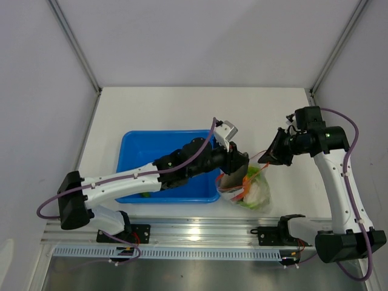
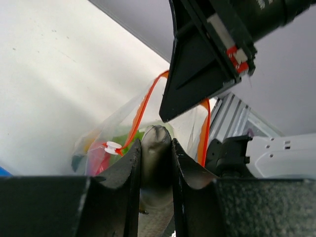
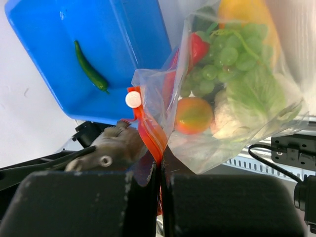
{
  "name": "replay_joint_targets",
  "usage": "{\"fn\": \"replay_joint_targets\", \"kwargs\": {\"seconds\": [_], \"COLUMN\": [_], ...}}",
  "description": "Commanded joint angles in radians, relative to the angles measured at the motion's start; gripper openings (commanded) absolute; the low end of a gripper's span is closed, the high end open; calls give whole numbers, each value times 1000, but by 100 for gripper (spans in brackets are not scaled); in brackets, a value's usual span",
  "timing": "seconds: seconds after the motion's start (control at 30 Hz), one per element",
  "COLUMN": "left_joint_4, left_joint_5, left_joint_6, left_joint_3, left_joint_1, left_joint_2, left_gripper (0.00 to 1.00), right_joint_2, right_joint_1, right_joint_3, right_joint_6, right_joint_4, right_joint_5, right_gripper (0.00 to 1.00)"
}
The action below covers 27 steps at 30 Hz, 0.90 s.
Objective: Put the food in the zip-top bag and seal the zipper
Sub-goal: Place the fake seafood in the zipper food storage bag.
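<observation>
Now left end effector (image 2: 155,145) grips the grey fish (image 2: 155,190); right end effector (image 3: 159,171) pinches the zipper (image 3: 149,132)

Blue plastic tray (image 1: 145,148) on white table (image 1: 182,109), near metal rail (image 1: 200,231).

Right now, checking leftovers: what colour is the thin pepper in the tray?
The pepper is green; the right wrist view shows it best.

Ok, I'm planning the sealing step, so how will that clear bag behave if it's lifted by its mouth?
Probably floppy: the bag is crinkled thin film that folds around its contents. Likely bottom-heavy, since the grapes and other pieces bunch away from the mouth. It might slip, as the right gripper pinches only the narrow zipper strip.
</observation>
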Motion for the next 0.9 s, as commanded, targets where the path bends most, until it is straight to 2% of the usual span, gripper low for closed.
{"fn": "replay_joint_targets", "kwargs": {"seconds": [0.0, 0.1, 0.13, 0.2, 0.3, 0.33, 0.6, 0.67, 0.87], "left_joint_4": [60, 297, 441, 511, 618, 736, 1250, 1358, 1485], "left_joint_5": [-53, -59, -59, -7, -16, -13, 173, 217, 295], "left_joint_6": [-61, -58, -96, -121, -121, -119, -234, -260, -196], "left_joint_3": [54, -30, -65, -69, -78, -90, -198, -202, -204], "left_joint_1": [7, 8, 13, 33, 34, 36, 88, 97, 108], "left_joint_2": [-58, -92, -94, -78, -55, -49, 104, 138, 205], "left_gripper": [1, 1, 0, 1, 1, 1, 1, 0, 1], "right_joint_2": [-61, -69, -66, -62, -58, -62, -75, -77, -94], "right_joint_1": [-8, -8, -8, -8, -8, -8, -8, -9, -8], "right_joint_3": [20, 2, -1, -4, -3, -4, -37, -37, -58], "right_joint_6": [-14, 12, 35, 60, 95, 107, 166, 184, 264], "right_joint_4": [39, 56, 70, 79, 81, 84, 130, 131, 150], "right_joint_5": [-8, -53, -68, -108, -136, -139, -189, -202, -303], "right_gripper": [0, 0, 0, 0, 0, 0, 0, 0, 0]}}
